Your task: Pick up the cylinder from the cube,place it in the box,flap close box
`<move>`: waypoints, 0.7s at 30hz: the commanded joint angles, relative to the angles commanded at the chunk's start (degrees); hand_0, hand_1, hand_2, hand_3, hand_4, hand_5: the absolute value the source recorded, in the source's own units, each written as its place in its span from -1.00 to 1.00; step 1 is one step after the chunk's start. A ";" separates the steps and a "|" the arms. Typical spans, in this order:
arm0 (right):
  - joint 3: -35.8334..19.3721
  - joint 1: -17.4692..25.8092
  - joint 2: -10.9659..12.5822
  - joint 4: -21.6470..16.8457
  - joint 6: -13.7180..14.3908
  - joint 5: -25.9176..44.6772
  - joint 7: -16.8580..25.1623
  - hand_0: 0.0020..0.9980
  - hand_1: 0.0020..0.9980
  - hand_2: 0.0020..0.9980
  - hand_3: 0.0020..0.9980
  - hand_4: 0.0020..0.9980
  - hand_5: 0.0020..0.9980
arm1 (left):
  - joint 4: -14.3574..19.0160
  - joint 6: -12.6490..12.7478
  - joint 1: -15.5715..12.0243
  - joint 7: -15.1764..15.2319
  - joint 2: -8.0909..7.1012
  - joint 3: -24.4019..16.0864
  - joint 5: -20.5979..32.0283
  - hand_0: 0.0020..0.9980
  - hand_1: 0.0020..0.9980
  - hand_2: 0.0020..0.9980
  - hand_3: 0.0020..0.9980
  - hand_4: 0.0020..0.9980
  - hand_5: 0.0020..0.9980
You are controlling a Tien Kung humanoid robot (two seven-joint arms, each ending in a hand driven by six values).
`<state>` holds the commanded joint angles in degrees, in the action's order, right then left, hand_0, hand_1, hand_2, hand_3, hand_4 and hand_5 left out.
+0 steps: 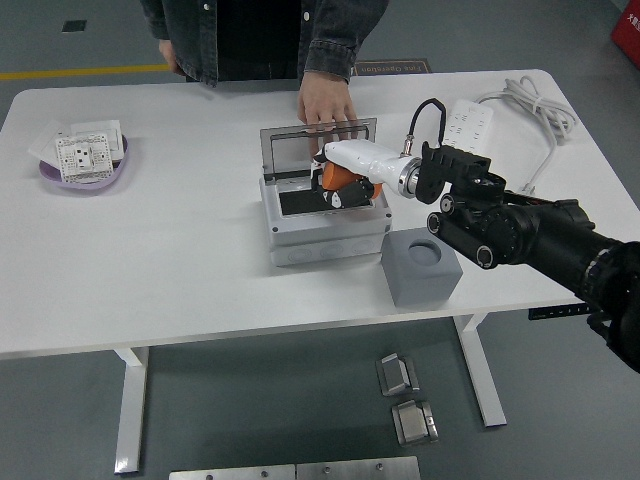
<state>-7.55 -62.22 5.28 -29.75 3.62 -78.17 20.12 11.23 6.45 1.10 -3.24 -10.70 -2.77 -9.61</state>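
I am holding the orange cylinder (338, 175) in my right hand (345, 180), fingers curled around it, just above the centre of the frame. The cylinder is hanging over the open box (322, 218), at the upper right part of its dark cavity, close to the right wall.

Risks from this position:
- Releasing too near the right wall is likely to land the cylinder on the rim, from which it may roll onto the table (160, 260).
- Releasing while the cylinder is tilted may leave it leaning in the cavity, which would block the lid from closing.
- My fingers are sitting close to the upright lid (316, 140); pulling out carelessly could knock it.

Surroundings:
- A person's hand (325, 103) is behind the lid, at upper centre, apparently keeping it open. This hand is standing in the path of the closing move.
- The grey cube (421, 266), its top socket now empty, is standing just right of the box, below my forearm; a low retreat could strike it.
- A power strip (468, 122) with cable is lying at upper right, and a purple dish (88, 165) with a white part at upper left, both well clear.
- My left hand is not showing.
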 joint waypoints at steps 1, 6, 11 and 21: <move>-0.03 0.01 -0.03 -0.03 0.06 -0.09 0.04 -0.29 -0.31 0.18 0.29 -0.89 -0.76 | -0.01 0.00 -0.02 -0.01 -0.02 -0.01 -0.05 0.37 0.32 0.11 0.21 0.27 -0.44; -0.22 0.22 -0.17 -0.35 0.43 -0.36 0.24 0.26 0.28 0.54 0.92 0.28 -0.52 | -0.01 0.02 -0.06 0.03 -0.13 0.18 0.00 0.38 0.32 0.11 0.21 0.26 -0.45; -0.34 0.46 -0.26 -0.56 0.57 -0.39 0.28 0.53 0.48 0.65 1.00 0.54 -0.45 | 0.02 0.04 -0.06 0.06 -0.15 0.26 -0.01 0.37 0.32 0.11 0.21 0.26 -0.45; -5.15 2.56 2.62 -5.13 -0.58 -2.48 -1.16 0.59 0.50 0.66 1.00 0.70 -0.34 | -0.02 0.02 -0.50 0.05 0.38 0.22 0.12 0.37 0.32 0.11 0.21 0.25 -0.45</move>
<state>-12.69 -59.65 7.89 -34.88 3.04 -80.66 18.96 11.21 6.47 0.60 -3.19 -10.32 -2.55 -9.49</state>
